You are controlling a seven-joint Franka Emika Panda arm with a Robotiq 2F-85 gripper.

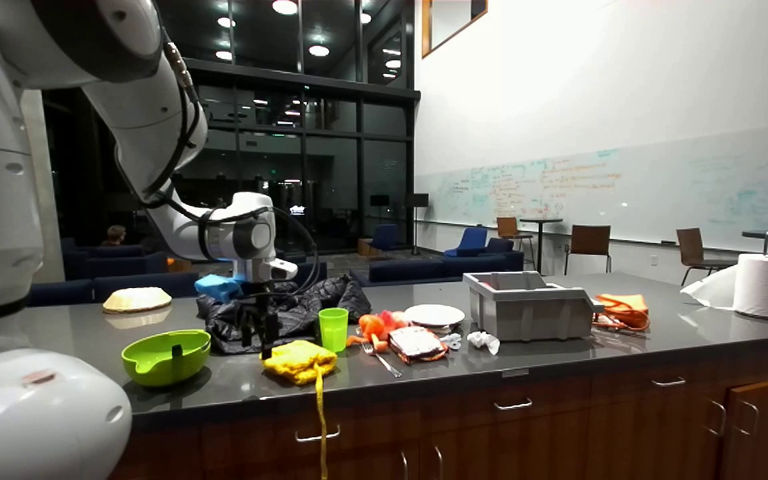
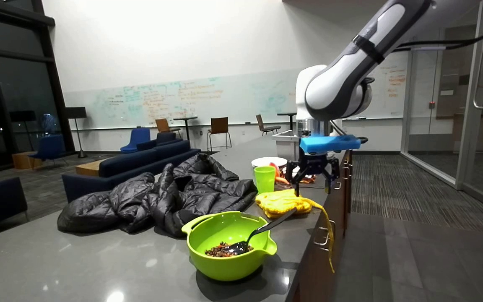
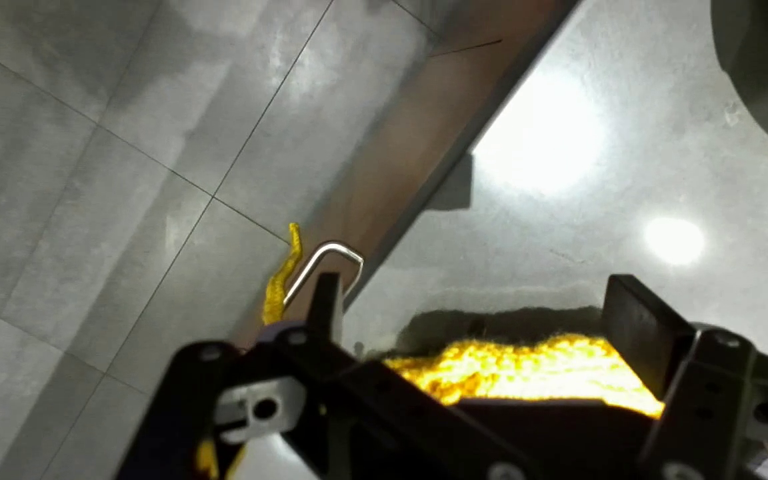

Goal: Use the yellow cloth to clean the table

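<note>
Wrist view told most: the black two-jawed pincer point(image 3: 481, 313) stood wide, gripping nothing, one jaw by the bright yellow textured cloth point(image 3: 551, 373) and the other seemingly out past the drawer-side edge of the glossy dark grey worktop point(image 3: 524, 260). Whether the nearer jaw touched the cloth, I could not tell. It lay heaped close to that edge, its narrow yellow strap point(image 2: 330, 235) dangling over; bunched so, it probably offered height enough to pinch. Near the same edge sat the lime-green spouted bowl point(image 2: 224, 266), while the rumpled black quilted jacket point(image 2: 141, 201) sprawled toward the opposite edge (awkward neighbours, I thought, for any wiping stroke). In both exterior views the white-and-grey jointed arm point(image 2: 350, 79) slanted in from the drawer side, wrist bent, pincer pointing down. A shift inward seemed called for, so the jaws could straddle the heap.
</note>
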